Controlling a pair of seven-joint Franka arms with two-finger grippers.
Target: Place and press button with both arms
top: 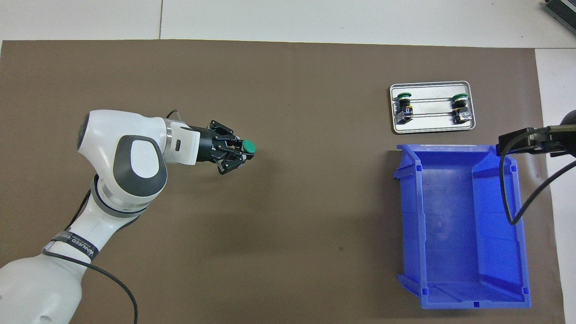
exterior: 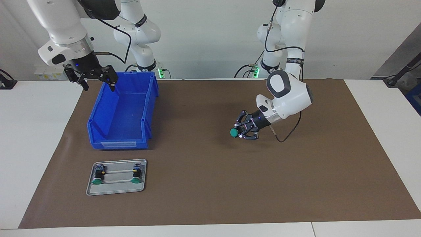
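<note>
A button (exterior: 234, 132) (top: 248, 146) with a green cap sticks out sideways from my left gripper (exterior: 240, 132) (top: 240, 151), which is shut on its black body. That gripper hangs low over the bare brown mat (exterior: 210, 171), toward the left arm's end of the table. Two more green-capped buttons (exterior: 97, 179) (exterior: 135, 178) lie on a small metal tray (exterior: 116, 189) (top: 431, 128). My right gripper (exterior: 95, 78) stands open with nothing in it, above the tray-side rim of the blue bin (exterior: 149, 108), where that arm waits.
The empty blue bin (top: 407, 216) stands on the mat toward the right arm's end. The tray lies just farther from the robots than the bin. White tabletop borders the mat (top: 288, 252) on three sides.
</note>
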